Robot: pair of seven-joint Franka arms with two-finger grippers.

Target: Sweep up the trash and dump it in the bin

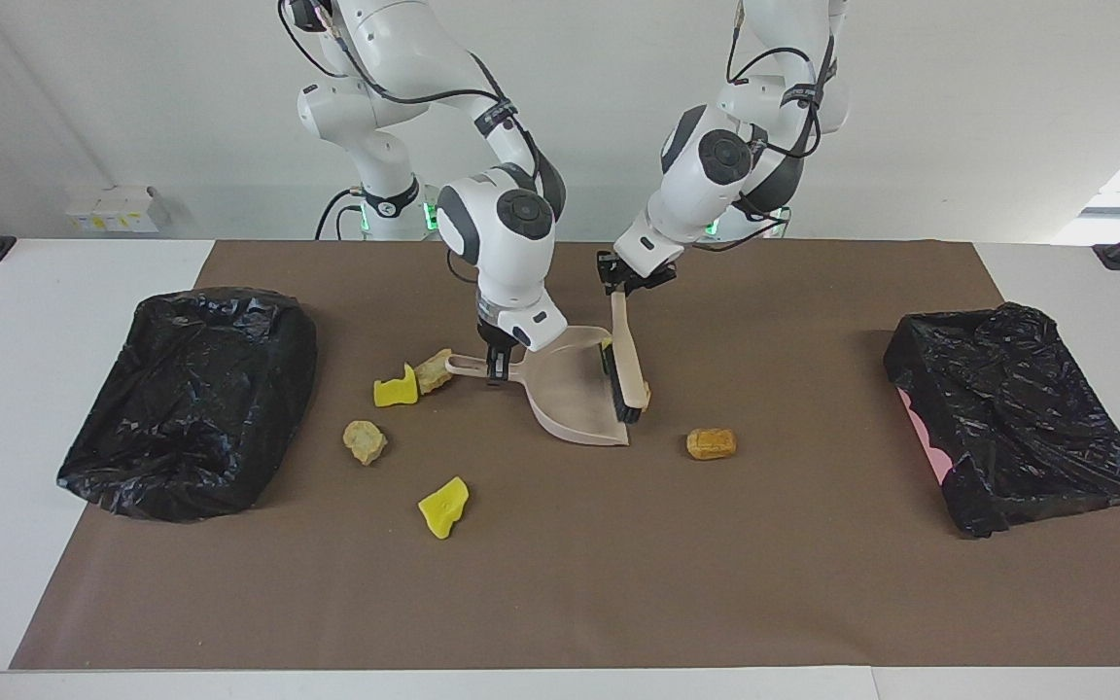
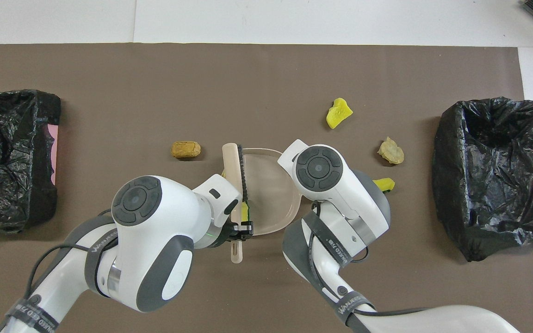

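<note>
Now the trash lies mostly loose on the brown mat (image 1: 560, 583): an orange-brown chunk (image 1: 712, 443) sits near the dustpan's mouth toward the left arm's end, while a yellow chunk (image 1: 395, 391) and a tan chunk (image 1: 434, 370) touch each other by the tip of the dustpan's handle, with a second tan chunk (image 1: 365, 440) and a second yellow chunk (image 1: 444, 507) farther from the robots toward the right arm's end. A yellow-and-green chunk (image 2: 244, 212) shows at the dustpan's open edge against the bristles, and a tan scrap (image 1: 645, 393) peeks out beside the brush head. The beige dustpan (image 1: 575, 394) rests on the mat and otherwise looks bare inside. The hand brush (image 1: 626, 362) lies along its mouth, bristles to the pan. Two bins lined with black bags, one (image 1: 189, 399) at the right arm's end and one (image 1: 1012, 413) at the left arm's end, show nothing inside. The right gripper (image 1: 496, 373) has its fingers clamped on the dustpan's handle. The left gripper (image 1: 623, 288) has its fingers clamped on the brush's handle. Lettering on the arm straps is partly legible in the overhead view, not wholly readable.
</note>
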